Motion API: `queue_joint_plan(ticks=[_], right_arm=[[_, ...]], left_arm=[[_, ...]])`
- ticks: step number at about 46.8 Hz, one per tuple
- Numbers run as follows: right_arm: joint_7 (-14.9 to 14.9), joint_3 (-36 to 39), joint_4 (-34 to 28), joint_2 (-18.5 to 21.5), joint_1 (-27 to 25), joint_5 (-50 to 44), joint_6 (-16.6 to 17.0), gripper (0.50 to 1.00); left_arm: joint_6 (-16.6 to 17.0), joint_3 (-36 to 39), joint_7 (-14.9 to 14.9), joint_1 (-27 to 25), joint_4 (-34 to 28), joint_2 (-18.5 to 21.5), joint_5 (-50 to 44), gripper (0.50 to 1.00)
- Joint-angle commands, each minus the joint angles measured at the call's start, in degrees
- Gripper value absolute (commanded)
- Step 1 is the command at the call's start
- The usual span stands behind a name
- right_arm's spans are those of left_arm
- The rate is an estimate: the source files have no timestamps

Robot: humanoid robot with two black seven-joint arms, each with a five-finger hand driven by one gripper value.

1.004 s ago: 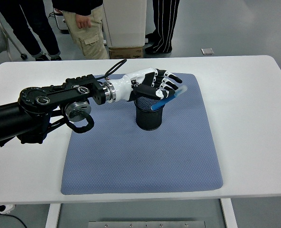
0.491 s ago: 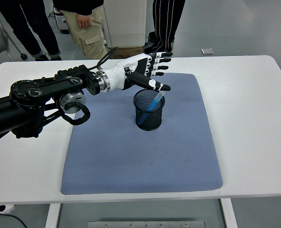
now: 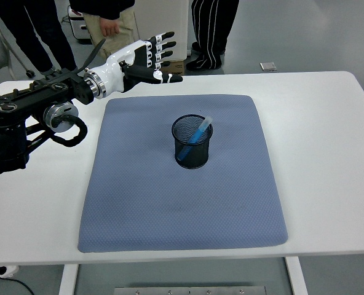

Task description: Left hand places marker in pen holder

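Note:
A black mesh pen holder (image 3: 193, 142) stands upright on the blue-grey mat (image 3: 182, 196), a little behind the mat's middle. A blue marker (image 3: 195, 136) leans inside it, its pale top end poking over the right rim. My left hand (image 3: 155, 58) hovers above the table's back left, well clear of the holder, with its white and black fingers spread and nothing in them. The black left arm (image 3: 28, 117) stretches in from the left edge. No right arm shows.
The white table (image 3: 329, 135) extends bare around the mat. Several people's legs stand behind the far edge, and a white cabinet (image 3: 160, 27) with a cardboard box sits behind the table's middle.
My left hand let go of the marker, which dropped into the holder. The hand then opened and drew back up and to the left, away from the holder.

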Motion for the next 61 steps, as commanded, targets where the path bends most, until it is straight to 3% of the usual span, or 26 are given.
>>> queue_joint_plan(ticks=[1,18,30,37,61], right_arm=[[0.0,0.0,0.0,0.0,0.0,0.0,0.0,1.0],[0.0,0.0,0.0,0.0,0.0,0.0,0.0,1.0],[0.0,0.0,0.0,0.0,0.0,0.0,0.0,1.0],[0.0,0.0,0.0,0.0,0.0,0.0,0.0,1.0],[0.0,0.0,0.0,0.0,0.0,0.0,0.0,1.0]], left_arm=[[0.1,-3.1,0.0,2.2,2.0,0.8,0.2,1.0],[-0.1,-6.8,0.0,7.0,7.9,2.5,-0.9,1.0],[-1.0,-17.4,0.0,14.5,7.9,4.5,-5.1,1.0],[-3.8,-21.8,0.1,18.3,7.9,6.9,-9.0,1.0],[-4.9,-24.4,0.0,23.8,7.9,10.8,-11.4,1.0]])
